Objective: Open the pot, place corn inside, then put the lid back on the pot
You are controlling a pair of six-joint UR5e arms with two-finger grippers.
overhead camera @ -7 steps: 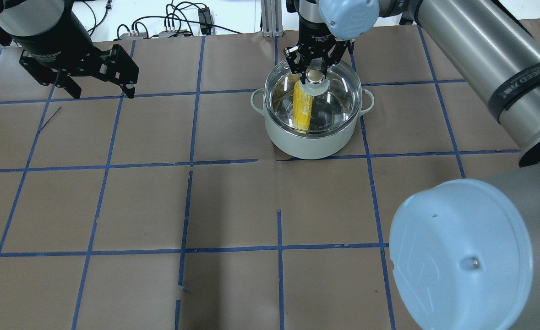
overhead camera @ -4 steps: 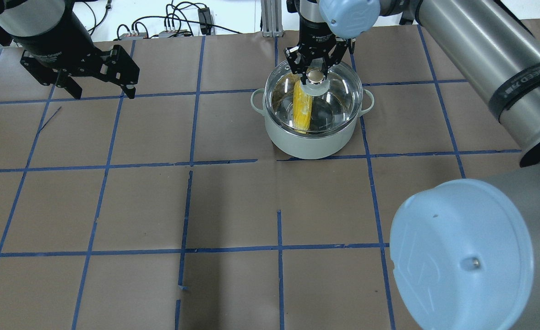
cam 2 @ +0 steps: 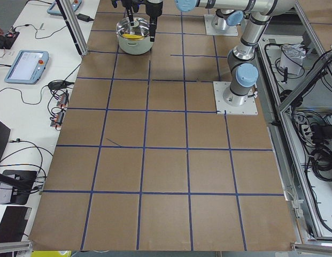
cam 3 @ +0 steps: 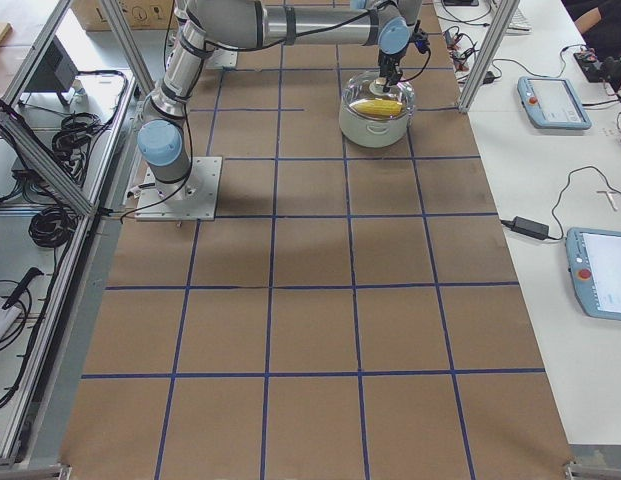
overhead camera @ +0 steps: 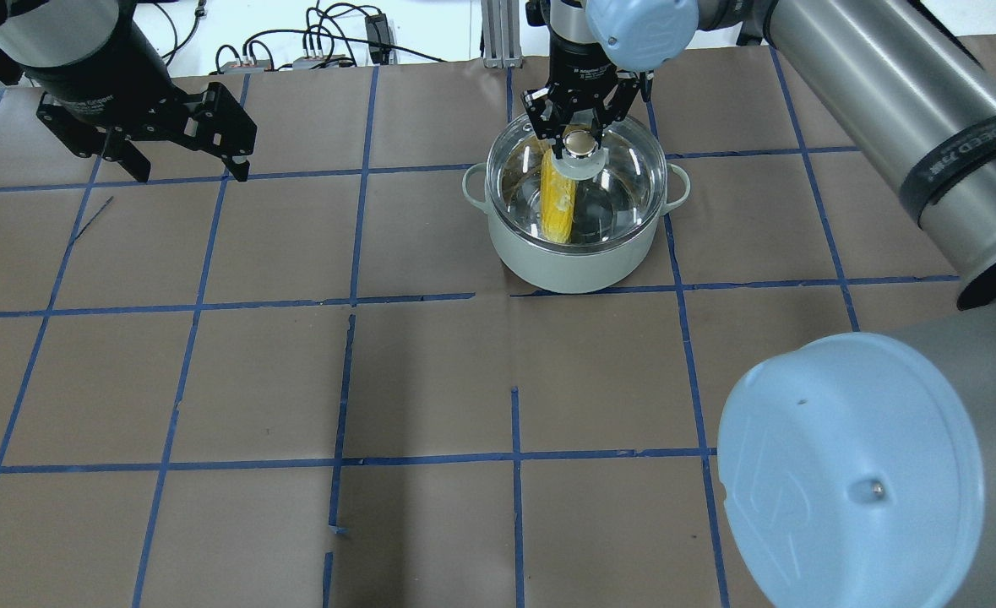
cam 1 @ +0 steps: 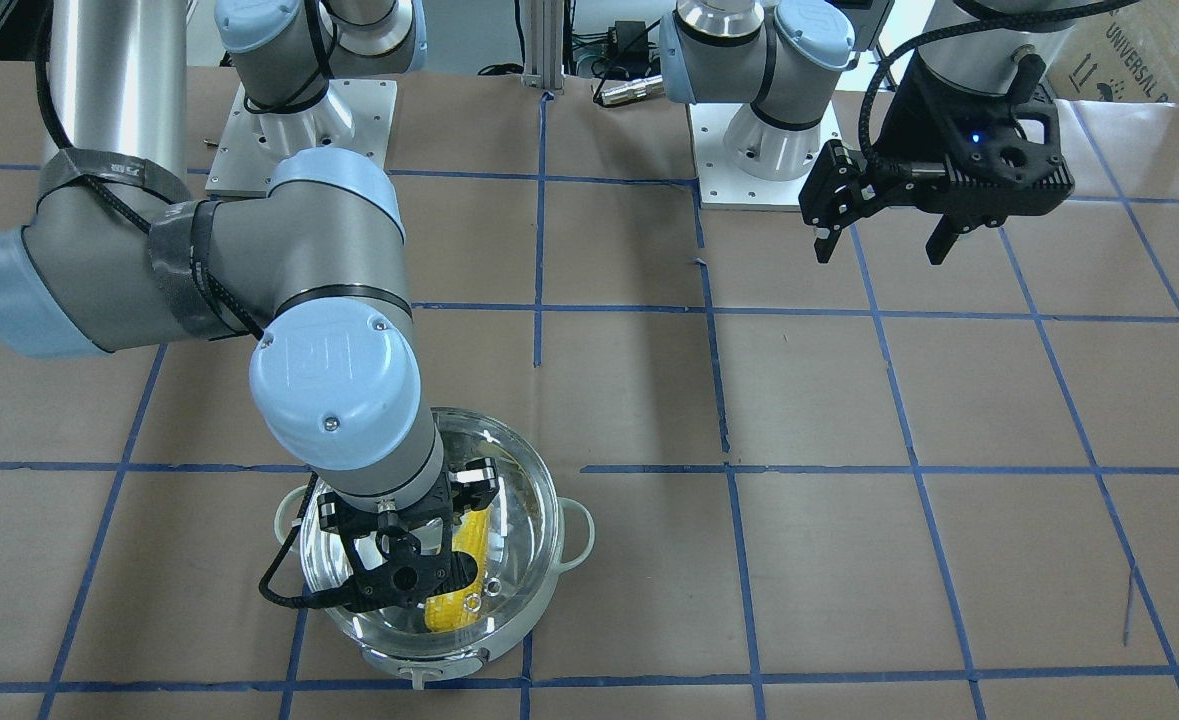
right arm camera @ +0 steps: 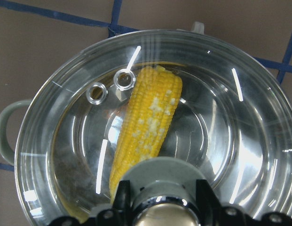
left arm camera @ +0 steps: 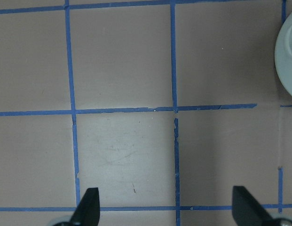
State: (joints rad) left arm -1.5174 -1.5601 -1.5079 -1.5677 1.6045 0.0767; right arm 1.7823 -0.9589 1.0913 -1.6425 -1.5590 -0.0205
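You saw the lid (overhead camera: pixel 624 181) seated on the pot (overhead camera: pixel 574 266), near the middle of the counter's (overhead camera: pixel 430 380) edge across from the robot, the corn (overhead camera: pixel 558 203) inside. The right claw (overhead camera: pixel 579 135) pinched the lid's knob; the left claw (overhead camera: pixel 192 173) hung spread apart.

1. You are looking at a brown-papered table (overhead camera: pixel 430 371), with blue tape (overhead camera: pixel 517 523) crossing it in squares.
2. A white bench (cam 3: pixel 520 170) is running down the right-side view's right edge, carrying teach pendants (cam 3: pixel 553 101) and a black adapter (cam 3: pixel 531 228).
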